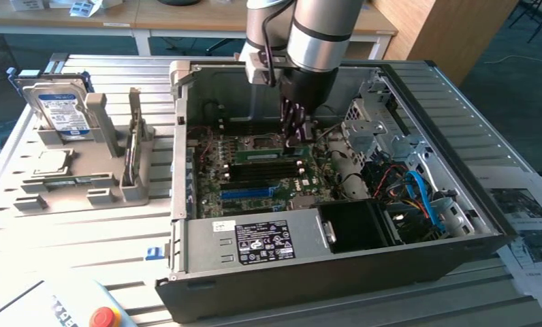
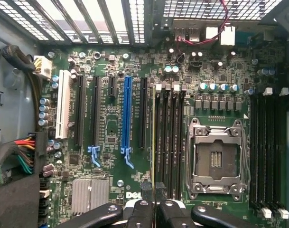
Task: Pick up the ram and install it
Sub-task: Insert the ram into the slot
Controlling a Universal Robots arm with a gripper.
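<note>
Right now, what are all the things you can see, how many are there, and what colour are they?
open metal computer case: one, grey-black, on the slatted metal table.
circuit-covered motherboard: one, green, inside the case.
thin long ram stick: one, green, held in the gripper, at the black memory slots.
moulded plastic holder: one, grey, exterior view's left.
silver hard drive with blue-white label: one, upright in the holder.
small square processor chip: one, silver, flat on the holder.
second thin stick: one, dark, upright in the holder.
round button: one, red, exterior view's lower left.
printed paper sheets: several, white, exterior view's right.
robot arm: one, silver-grey, reaching into the case.
gripper: one, black, shut on the ram stick.
</note>
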